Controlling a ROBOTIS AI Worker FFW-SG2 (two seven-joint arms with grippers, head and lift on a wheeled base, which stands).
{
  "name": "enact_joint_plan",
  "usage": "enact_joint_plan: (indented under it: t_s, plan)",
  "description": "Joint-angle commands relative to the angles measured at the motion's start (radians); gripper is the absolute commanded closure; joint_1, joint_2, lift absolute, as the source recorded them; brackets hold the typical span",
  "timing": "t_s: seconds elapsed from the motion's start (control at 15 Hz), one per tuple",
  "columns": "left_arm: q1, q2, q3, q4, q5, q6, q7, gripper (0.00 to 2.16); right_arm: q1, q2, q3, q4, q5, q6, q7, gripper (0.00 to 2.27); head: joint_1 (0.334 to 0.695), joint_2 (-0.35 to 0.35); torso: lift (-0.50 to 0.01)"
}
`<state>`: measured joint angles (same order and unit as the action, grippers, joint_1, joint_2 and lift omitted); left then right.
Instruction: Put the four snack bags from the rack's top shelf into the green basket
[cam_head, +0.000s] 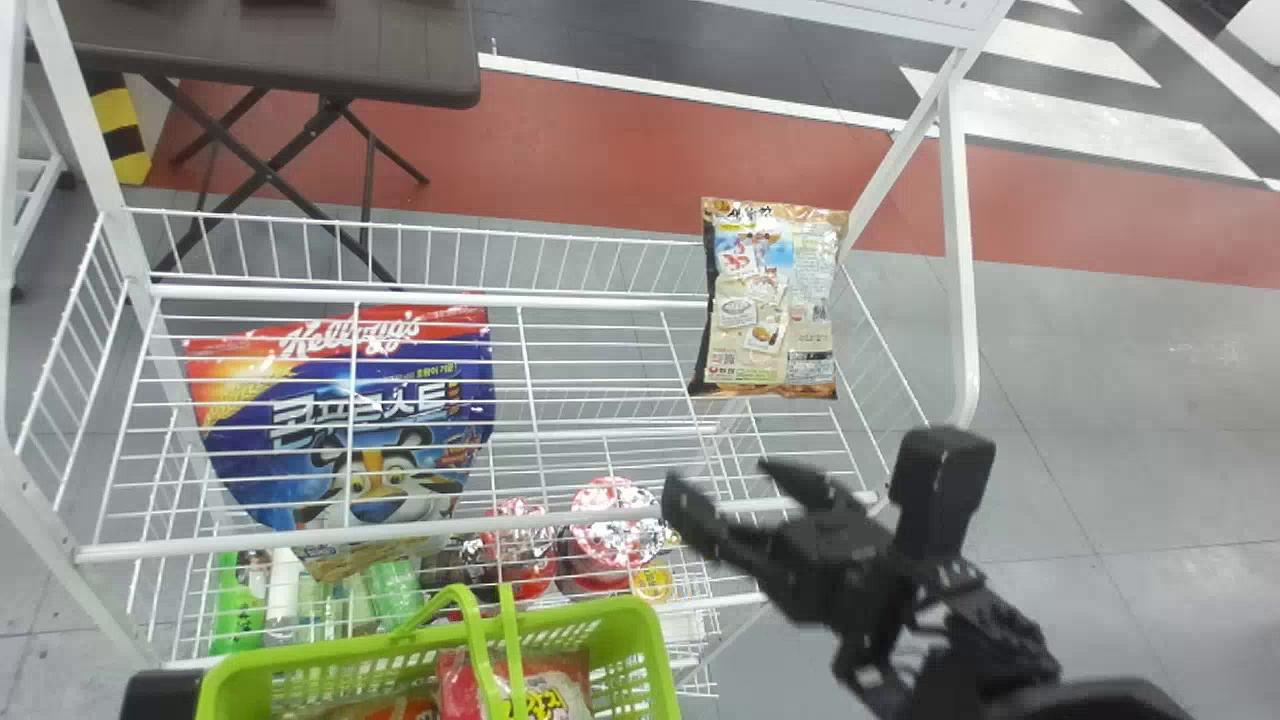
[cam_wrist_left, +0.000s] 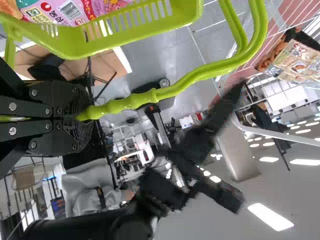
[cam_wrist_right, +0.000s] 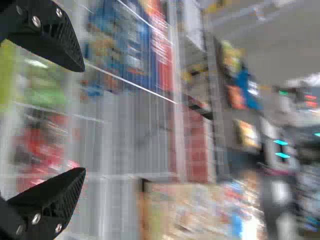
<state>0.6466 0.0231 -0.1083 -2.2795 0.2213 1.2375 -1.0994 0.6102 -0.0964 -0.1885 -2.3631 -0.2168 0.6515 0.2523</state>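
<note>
At seven o'clock, the green plastic basket (cam_head: 655, 660) holds at least two bags (cam_head: 552, 692); the left end effector (cam_wrist_left: 82, 115) grips its handle (cam_wrist_left: 210, 70). At four, the right end effector (cam_head: 724, 486) is spread. One shiny tan snack bag (cam_head: 770, 300), probably the last, awaits at one.

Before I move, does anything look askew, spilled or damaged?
Nothing stands out: I see no spill or tear. The snack bag at the rack's right end tilts slightly but looks intact, and the left pincer holds the green basket by its handle.
</note>
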Motion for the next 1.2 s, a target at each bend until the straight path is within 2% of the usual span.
enact_joint_plan:
  t_s: [0.0, 0.2, 0.4, 0.8, 0.93, 1.0, 1.07, 1.13]
  plan:
    - [-0.002, 0.006, -0.005, 0.002, -0.005, 0.007, -0.001, 2.08, -0.168, 0.004, 0.064, 0.153, 0.082, -0.118, -0.111, 0.05, 0.695, -0.35, 0.0]
    - [-0.005, 0.015, -0.001, 0.002, -0.005, 0.026, -0.011, 2.08, -0.322, 0.004, 0.124, 0.331, 0.194, -0.229, -0.283, 0.07, 0.695, -0.35, 0.0]
    - [-0.012, 0.026, 0.004, 0.002, -0.005, 0.066, -0.02, 2.08, -0.406, 0.006, 0.121, 0.452, 0.254, -0.309, -0.413, 0.07, 0.695, -0.35, 0.0]
    - [-0.027, 0.035, 0.004, 0.002, -0.005, 0.096, -0.022, 2.08, -0.592, -0.005, 0.055, 0.693, 0.315, -0.229, -0.407, 0.07, 0.695, -0.35, 0.0]
    - [-0.03, 0.035, -0.005, 0.002, -0.014, 0.099, -0.017, 2.08, -0.633, -0.006, 0.014, 0.752, 0.29, -0.213, -0.306, 0.1, 0.695, -0.35, 0.0]
    - [-0.031, 0.032, -0.007, 0.002, -0.02, 0.115, -0.014, 2.08, -0.636, -0.006, 0.001, 0.757, 0.274, -0.189, -0.245, 0.31, 0.695, -0.35, 0.0]
    - [-0.033, 0.031, -0.007, 0.005, -0.02, 0.115, -0.011, 2.08, -0.636, -0.006, 0.0, 0.757, 0.267, -0.164, -0.196, 1.01, 0.695, -0.35, 0.0]
    - [-0.033, 0.029, -0.007, 0.005, -0.022, 0.118, -0.01, 2.08, -0.629, -0.005, 0.0, 0.756, 0.266, -0.143, -0.191, 1.99, 0.695, -0.35, 0.0]
